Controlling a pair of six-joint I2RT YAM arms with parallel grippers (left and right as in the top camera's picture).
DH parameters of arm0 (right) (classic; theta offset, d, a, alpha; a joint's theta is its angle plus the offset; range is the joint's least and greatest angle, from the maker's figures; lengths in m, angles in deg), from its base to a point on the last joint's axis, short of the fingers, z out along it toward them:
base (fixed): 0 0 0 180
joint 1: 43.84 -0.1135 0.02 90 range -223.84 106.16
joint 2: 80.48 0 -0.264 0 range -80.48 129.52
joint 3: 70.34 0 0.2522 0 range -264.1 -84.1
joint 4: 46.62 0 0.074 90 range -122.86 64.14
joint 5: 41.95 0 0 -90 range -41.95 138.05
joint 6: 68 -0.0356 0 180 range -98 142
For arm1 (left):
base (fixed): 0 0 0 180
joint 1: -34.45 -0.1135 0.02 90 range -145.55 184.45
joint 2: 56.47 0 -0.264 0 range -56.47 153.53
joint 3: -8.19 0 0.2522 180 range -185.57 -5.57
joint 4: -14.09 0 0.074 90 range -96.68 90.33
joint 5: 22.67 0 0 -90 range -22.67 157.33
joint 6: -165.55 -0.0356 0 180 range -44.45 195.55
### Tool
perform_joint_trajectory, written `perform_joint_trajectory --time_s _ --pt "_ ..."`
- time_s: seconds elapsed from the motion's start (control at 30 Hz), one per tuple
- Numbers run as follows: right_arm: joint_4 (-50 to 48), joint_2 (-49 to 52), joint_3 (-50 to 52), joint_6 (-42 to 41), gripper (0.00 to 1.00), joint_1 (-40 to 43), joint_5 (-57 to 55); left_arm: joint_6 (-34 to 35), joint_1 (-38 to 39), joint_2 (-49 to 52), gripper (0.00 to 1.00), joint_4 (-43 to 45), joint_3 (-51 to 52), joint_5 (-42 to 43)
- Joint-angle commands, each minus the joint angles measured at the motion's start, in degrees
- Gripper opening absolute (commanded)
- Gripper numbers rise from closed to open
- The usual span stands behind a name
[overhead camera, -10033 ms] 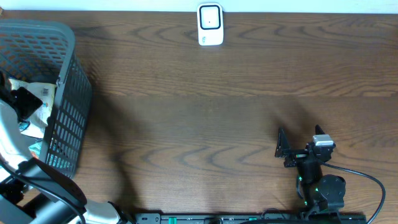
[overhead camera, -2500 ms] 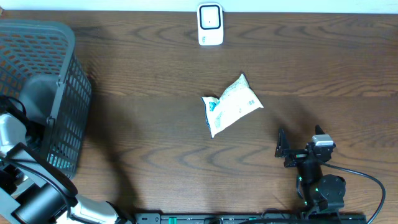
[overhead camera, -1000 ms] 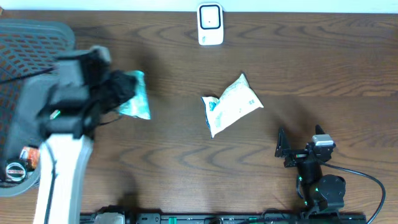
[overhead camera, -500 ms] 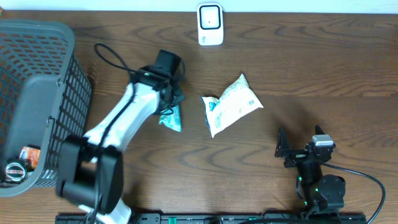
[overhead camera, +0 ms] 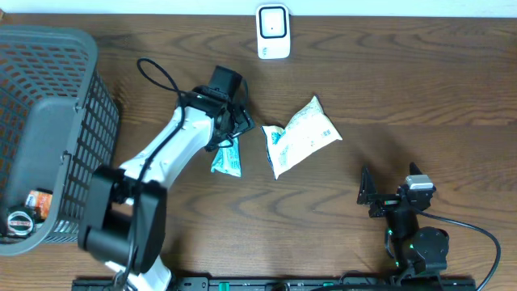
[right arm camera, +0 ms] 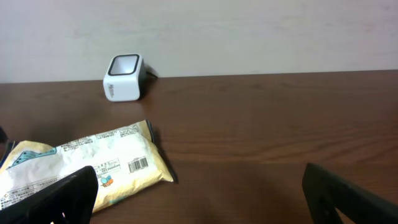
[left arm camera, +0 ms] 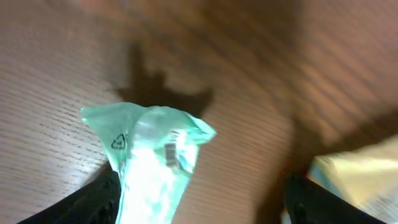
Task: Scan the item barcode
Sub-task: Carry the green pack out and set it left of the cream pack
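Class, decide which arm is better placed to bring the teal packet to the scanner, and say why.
Left. The left gripper, open, is directly over the teal packet; the right gripper sits well away from both packet and scanner.

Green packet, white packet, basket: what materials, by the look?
Green packet: thin plastic film, slightly glossy; crinkled, crimped end, printed barcode. White packet: plastic film, probably matte; sealed edge, printed barcode. Basket: grey, likely moulded plastic; uniform mesh wall.
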Motion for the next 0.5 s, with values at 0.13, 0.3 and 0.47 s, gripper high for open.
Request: perform_joint_trajectory --time_s 0.13,0.3,0.47 --pt "0.26 -0.26 0.07 0.35 0.99 0.2 0.28 -8.96 -7.74 -19.78 0.89 -4.28 -5.01 -1.95" --pt "0.28 -0.26 0.07 0.35 0.99 0.2 0.28 -15.02 -20.0 -28.94 0.98 -10.88 -11.87 -2.34" --pt "0.26 -0.26 0.07 0.35 0.99 0.2 0.28 -19.93 -32.61 -30.29 1.0 -18.69 -22.36 -2.91"
